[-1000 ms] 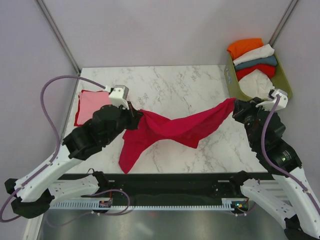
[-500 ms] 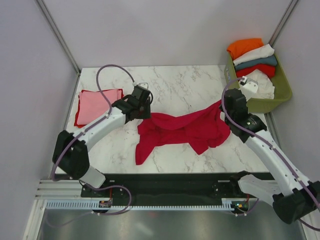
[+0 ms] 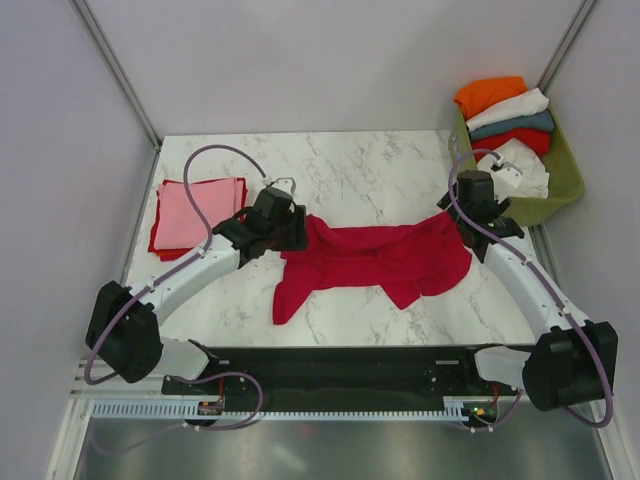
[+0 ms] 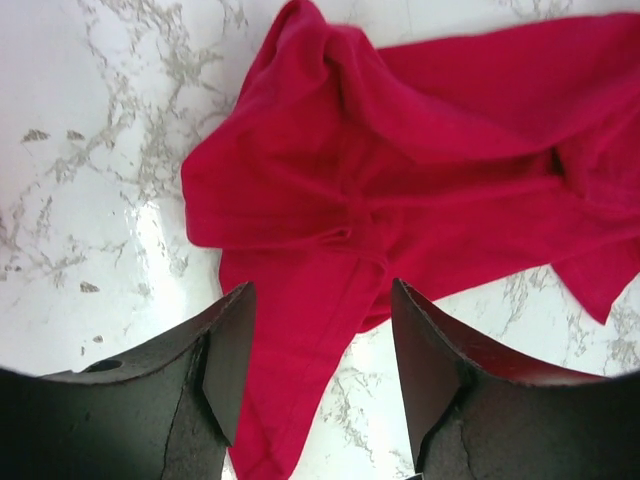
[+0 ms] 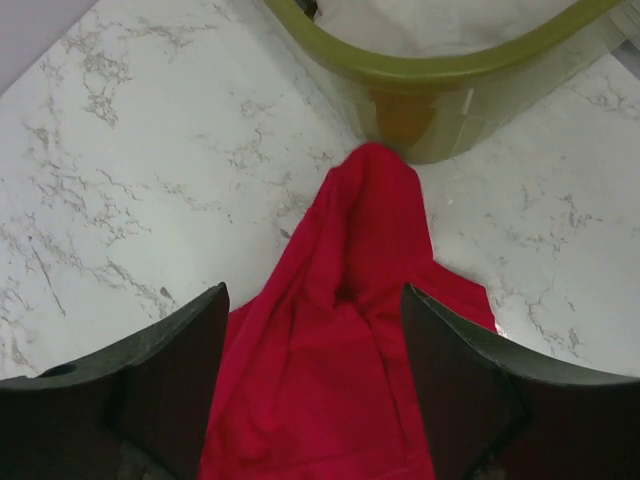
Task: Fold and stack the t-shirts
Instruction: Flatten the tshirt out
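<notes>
- Crimson t-shirt (image 3: 372, 256) lies crumpled on the marble table (image 3: 350, 165), its long axis running left to right between the two arms.
- Left gripper (image 4: 320, 290) hangs over the bunched left end, jaws spread wide and holding nothing. A loose tail of cloth trails toward the near edge.
- Right gripper (image 5: 312, 295) is likewise spread and empty above the right end, whose narrow tip lies against or just beside the olive-green basket (image 5: 420, 75).
- Each arm is nearest its own end, so a two-handed regrasp to spread the shirt flat seems next.
- Marble behind the shirt offers room, and the folded pink t-shirt (image 3: 200, 212) sits well apart at left.
</notes>
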`<action>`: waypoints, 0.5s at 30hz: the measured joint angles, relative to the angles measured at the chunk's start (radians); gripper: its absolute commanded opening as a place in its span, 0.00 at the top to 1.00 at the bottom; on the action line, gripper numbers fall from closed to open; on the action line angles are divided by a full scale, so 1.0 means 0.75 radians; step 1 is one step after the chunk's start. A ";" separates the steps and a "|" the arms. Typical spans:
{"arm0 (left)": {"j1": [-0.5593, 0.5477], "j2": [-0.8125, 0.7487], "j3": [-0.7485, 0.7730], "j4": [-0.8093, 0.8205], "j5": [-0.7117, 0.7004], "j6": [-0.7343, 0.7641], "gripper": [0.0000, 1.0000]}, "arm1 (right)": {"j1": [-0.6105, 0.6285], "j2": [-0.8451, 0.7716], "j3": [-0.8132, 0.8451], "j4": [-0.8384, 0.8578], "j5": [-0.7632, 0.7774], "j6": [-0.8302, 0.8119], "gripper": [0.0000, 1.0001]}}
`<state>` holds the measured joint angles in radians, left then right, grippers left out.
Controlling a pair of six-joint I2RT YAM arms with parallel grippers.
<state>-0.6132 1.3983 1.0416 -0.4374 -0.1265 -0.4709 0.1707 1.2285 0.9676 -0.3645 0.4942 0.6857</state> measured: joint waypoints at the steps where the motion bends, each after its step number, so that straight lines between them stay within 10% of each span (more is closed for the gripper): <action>1: -0.003 -0.022 -0.033 0.010 0.008 0.000 0.37 | 0.001 -0.003 -0.019 0.008 -0.005 -0.004 0.26; 15: -0.076 0.211 -0.053 0.121 0.070 0.006 0.47 | 0.000 -0.268 -0.381 0.089 -0.255 -0.032 0.49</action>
<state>-0.6704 1.5562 1.0019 -0.3470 -0.0738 -0.4664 0.1707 1.0275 0.6819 -0.2977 0.3027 0.6617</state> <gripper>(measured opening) 0.547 0.513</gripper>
